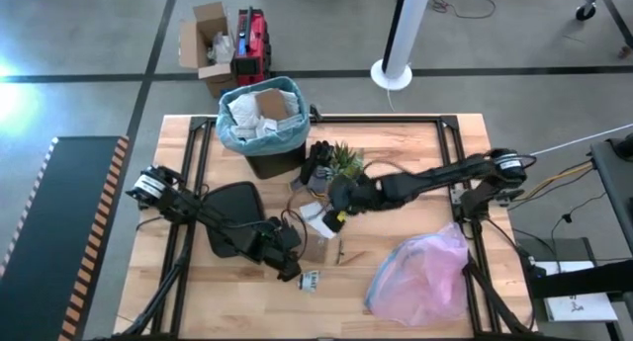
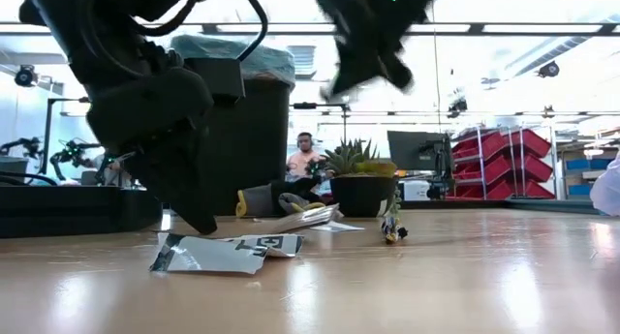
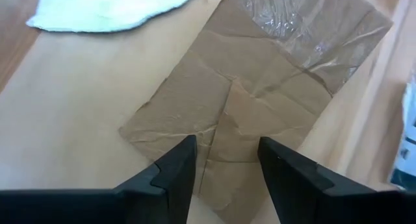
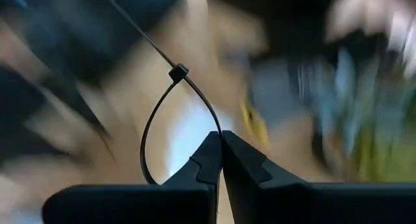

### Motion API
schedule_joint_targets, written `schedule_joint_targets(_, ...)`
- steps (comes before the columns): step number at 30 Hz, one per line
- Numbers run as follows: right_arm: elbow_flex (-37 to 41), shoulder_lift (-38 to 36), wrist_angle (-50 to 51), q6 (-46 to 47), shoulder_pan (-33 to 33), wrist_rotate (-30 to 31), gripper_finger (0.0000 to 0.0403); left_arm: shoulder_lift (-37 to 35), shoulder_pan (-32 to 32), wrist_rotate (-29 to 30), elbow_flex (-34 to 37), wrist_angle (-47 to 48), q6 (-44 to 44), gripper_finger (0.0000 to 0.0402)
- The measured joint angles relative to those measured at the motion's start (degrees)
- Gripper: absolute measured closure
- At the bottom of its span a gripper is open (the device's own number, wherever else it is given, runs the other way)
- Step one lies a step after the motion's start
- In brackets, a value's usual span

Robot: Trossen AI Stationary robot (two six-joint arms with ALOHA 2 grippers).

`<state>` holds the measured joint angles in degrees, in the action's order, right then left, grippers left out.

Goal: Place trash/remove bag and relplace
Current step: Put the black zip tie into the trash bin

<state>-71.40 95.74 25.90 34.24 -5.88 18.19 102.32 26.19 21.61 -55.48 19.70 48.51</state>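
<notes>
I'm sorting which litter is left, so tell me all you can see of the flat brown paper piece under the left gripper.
The brown paper piece is a creased, unfolded sheet lying flat on the wooden table, with clear crinkled tape or film at one end. The left gripper hovers over it, fingers open, not visibly touching. A white paper lies just beyond it.

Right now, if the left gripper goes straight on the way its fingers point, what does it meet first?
Most likely the flat, creased piece of brown paper lying on the wooden table. The left gripper has its fingers open and aimed at it, above it as far as the left wrist view shows; the depth is unclear.
</notes>
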Motion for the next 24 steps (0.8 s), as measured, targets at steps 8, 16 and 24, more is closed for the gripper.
schedule_joint_targets(8,-15.0,-2.6,-10.2,-17.3,7.9,2.8,0.0403,-0.2,1.0,-0.4,0.0,-1.6,0.2,0.0248)
schedule_joint_targets(16,-26.4,4.1,-14.1,-18.6,18.1,-4.5,0.0403,-0.3,1.0,-1.7,0.0,-7.0,0.2,0.0225)
schedule_joint_targets(24,-37.0,15.0,-11.6,-18.3,22.1,-6.7,0.0402,-0.4,1.0,-1.5,-2.2,-6.3,0.4,0.0227)
